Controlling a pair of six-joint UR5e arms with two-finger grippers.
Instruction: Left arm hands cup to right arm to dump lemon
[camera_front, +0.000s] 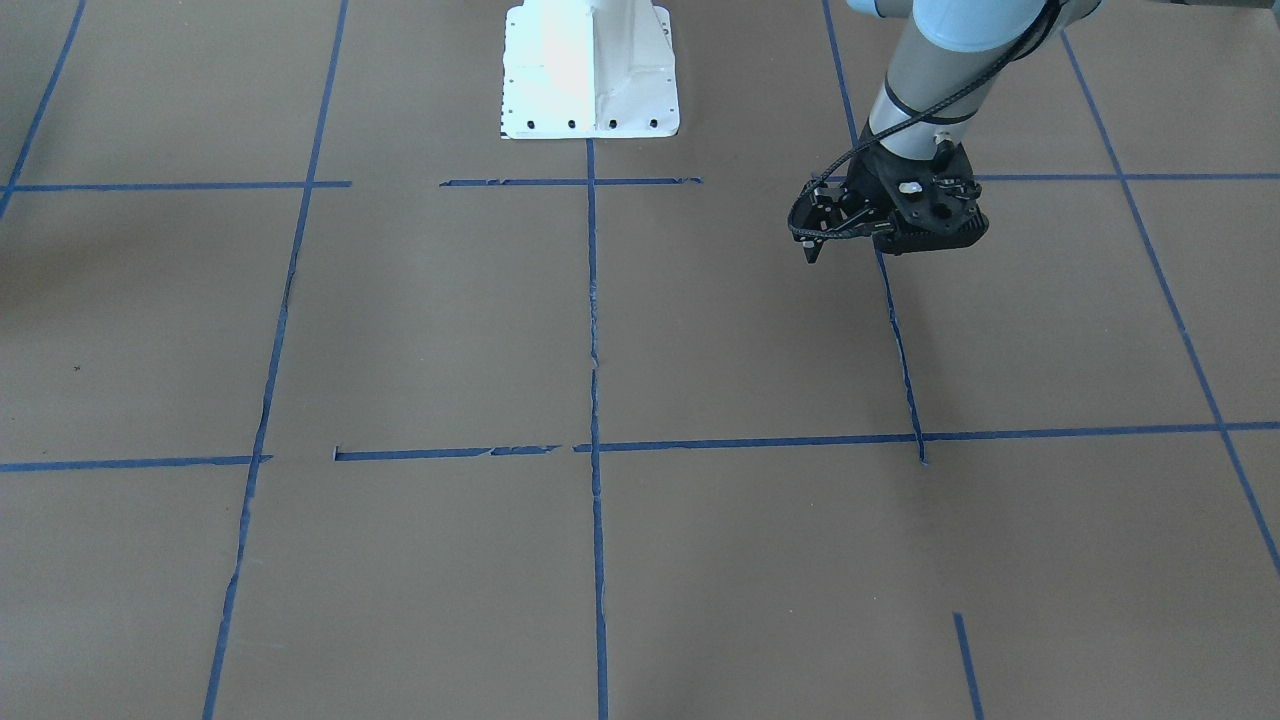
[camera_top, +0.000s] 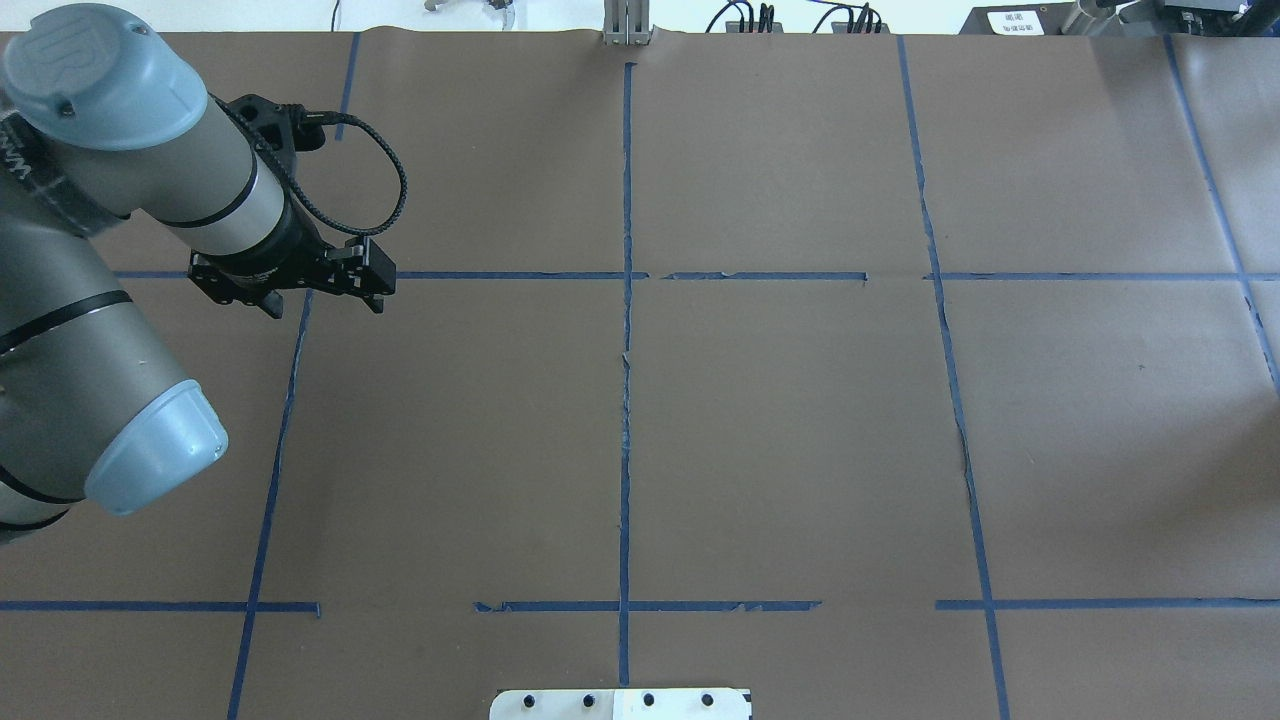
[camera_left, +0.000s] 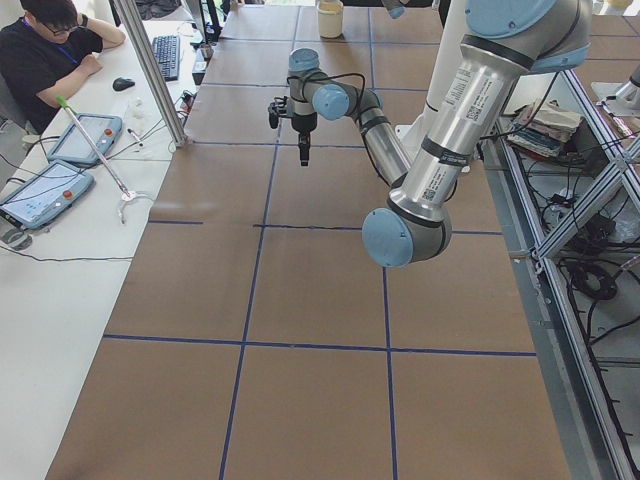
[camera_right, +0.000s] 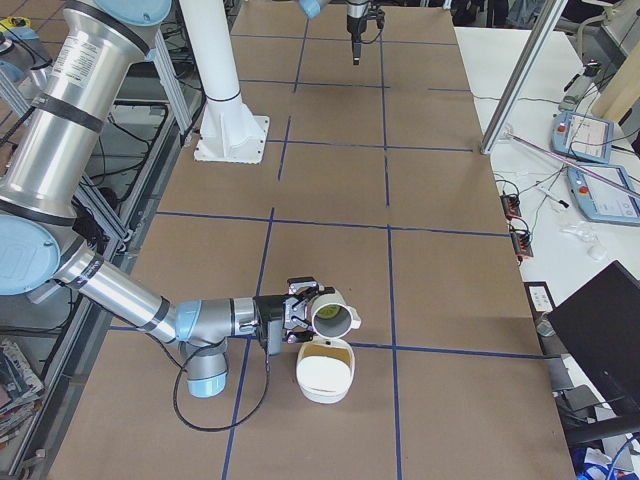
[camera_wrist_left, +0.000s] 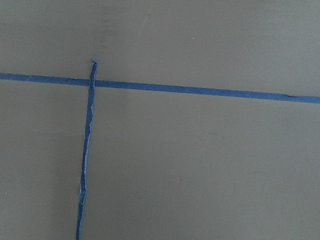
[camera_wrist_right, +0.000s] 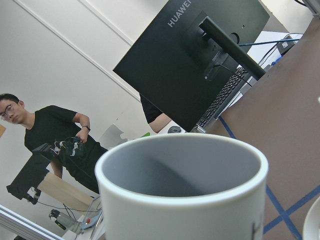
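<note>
The white cup (camera_right: 335, 313) with its grey inside (camera_wrist_right: 182, 170) lies tilted on its side at the tip of the near right arm. Its mouth is just above a white bowl (camera_right: 325, 370) on the table. The right gripper (camera_right: 298, 308) is closed on the cup. I cannot make out a lemon. The left gripper (camera_top: 325, 298), black and skeletal, hangs open and empty above the brown table at the robot's left; it also shows in the front view (camera_front: 830, 235). The left wrist view shows only table and blue tape.
The white robot pedestal (camera_front: 590, 70) stands at the table's robot side. Blue tape lines (camera_top: 626, 300) grid the brown table. A side table holds tablets (camera_left: 45, 190), and a seated operator (camera_left: 45, 50) is beside it. A black monitor (camera_wrist_right: 200, 55) and a person (camera_wrist_right: 50, 140) are beyond the cup.
</note>
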